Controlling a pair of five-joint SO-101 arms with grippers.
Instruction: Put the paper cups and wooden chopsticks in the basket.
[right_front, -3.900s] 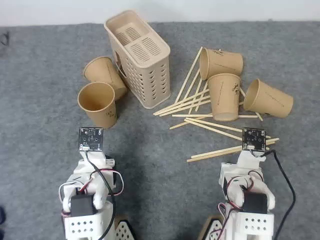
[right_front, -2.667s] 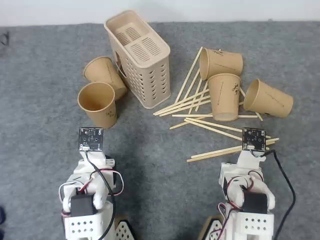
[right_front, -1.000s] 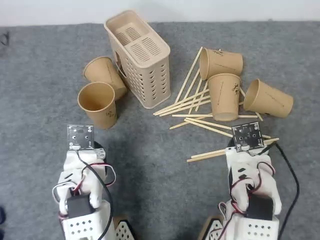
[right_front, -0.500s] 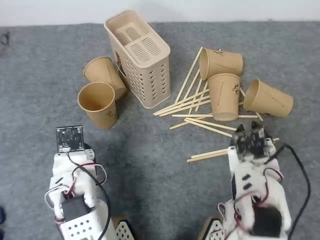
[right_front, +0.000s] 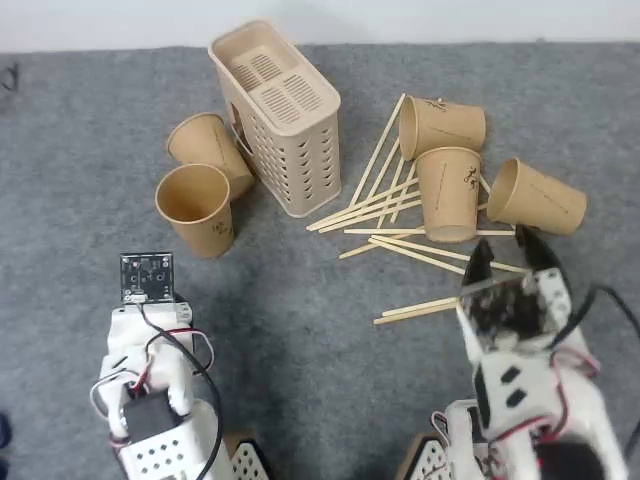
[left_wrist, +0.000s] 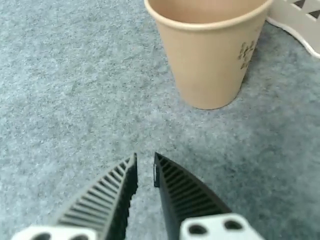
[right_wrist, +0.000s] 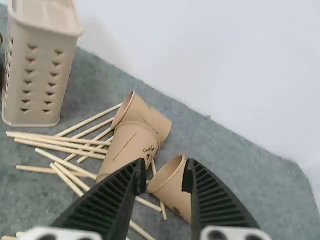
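Observation:
The beige slotted basket (right_front: 277, 108) stands upright at the back. Left of it one paper cup (right_front: 205, 146) lies on its side and another cup (right_front: 196, 207) stands upright. In the left wrist view my left gripper (left_wrist: 145, 159) hovers low over the carpet just short of that upright cup (left_wrist: 209, 55), shut with only a thin slit between the tips. Right of the basket three cups (right_front: 447, 190) lie among scattered wooden chopsticks (right_front: 385, 205). My right gripper (right_front: 508, 258) is raised and open near the rightmost cup (right_front: 537, 197), with nothing in it; its wrist view shows cups (right_wrist: 131, 136) and chopsticks (right_wrist: 55, 142) beyond.
Grey carpet (right_front: 320, 330) covers the table, with a white wall (right_wrist: 210, 55) behind its far edge. Two chopsticks (right_front: 418, 309) lie close in front of the right arm. Bare carpet lies between the two arms and left of the left cups.
The right arm has risen and swung forward toward the right-hand cups, and its gripper has opened. The left arm has shifted a little to the left.

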